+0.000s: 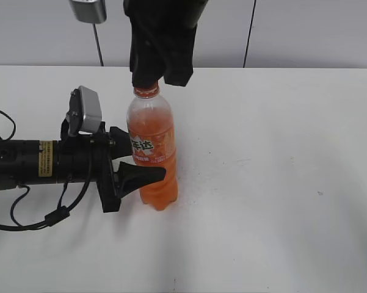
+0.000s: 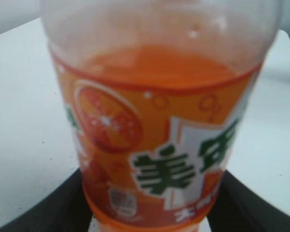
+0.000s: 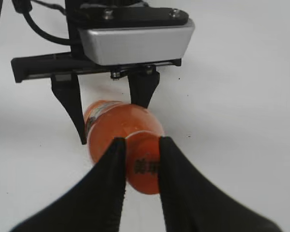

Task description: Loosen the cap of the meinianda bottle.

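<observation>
Now both grippers' fingers (image 3: pixel 117 159) clamp the meinianda bottle (image 1: pixel 151 146) and cap (image 3: pixel 142 162).

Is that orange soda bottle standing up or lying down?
Standing upright. The meinianda bottle rests base-down on the white table, its neck pointing up, held between the left gripper fingers.

One bottle, one cap, two tools

A single meinianda bottle (image 1: pixel 151 152) with one cap (image 3: pixel 145 164); left tool (image 1: pixel 137 166) and right tool (image 3: pixel 140 147); one bench (image 1: pixel 281 183).

A white table (image 1: pixel 281 183) fills the exterior view from three to nine o'clock, faintly speckled. Toward twelve o'clock stands a pale grey wall (image 1: pixel 311 30), crossed by thin dark vertical seams. Lighting is even.
</observation>
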Tool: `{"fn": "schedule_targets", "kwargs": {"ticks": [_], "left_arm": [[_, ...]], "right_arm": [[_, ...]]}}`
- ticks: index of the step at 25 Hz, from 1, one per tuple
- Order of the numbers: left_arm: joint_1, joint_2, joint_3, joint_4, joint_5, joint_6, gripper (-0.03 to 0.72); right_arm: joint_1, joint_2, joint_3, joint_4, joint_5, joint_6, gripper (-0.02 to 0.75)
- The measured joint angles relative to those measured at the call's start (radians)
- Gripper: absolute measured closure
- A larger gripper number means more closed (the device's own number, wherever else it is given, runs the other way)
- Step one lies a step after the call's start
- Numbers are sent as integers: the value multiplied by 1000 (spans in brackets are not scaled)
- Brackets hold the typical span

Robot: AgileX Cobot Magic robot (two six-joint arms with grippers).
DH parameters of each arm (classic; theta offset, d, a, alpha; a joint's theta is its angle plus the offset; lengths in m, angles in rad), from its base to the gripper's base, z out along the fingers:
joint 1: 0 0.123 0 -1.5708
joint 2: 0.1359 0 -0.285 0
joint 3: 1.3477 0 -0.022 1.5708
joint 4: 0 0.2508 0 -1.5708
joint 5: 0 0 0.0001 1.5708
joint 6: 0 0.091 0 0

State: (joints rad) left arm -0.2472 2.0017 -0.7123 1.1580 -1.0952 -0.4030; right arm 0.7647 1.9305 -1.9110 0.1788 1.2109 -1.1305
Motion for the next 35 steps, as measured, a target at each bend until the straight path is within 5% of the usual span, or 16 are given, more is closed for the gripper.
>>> {"fn": "schedule_targets", "kwargs": {"ticks": [6, 12, 26, 35], "left_arm": [[-1, 0, 0, 6, -1, 5, 274], [-1, 0, 0, 9, -2, 6, 274], [-1, 0, 0, 13, -3, 6, 274], [-1, 0, 0, 14, -3, 6, 274]], "right_arm": [[0, -38, 2, -4, 5, 500, 339], [0, -49, 2, -65, 7, 1026, 289], [0, -2, 2, -66, 8, 1103, 294], [0, 8, 2, -52, 8, 1104, 447]]}}
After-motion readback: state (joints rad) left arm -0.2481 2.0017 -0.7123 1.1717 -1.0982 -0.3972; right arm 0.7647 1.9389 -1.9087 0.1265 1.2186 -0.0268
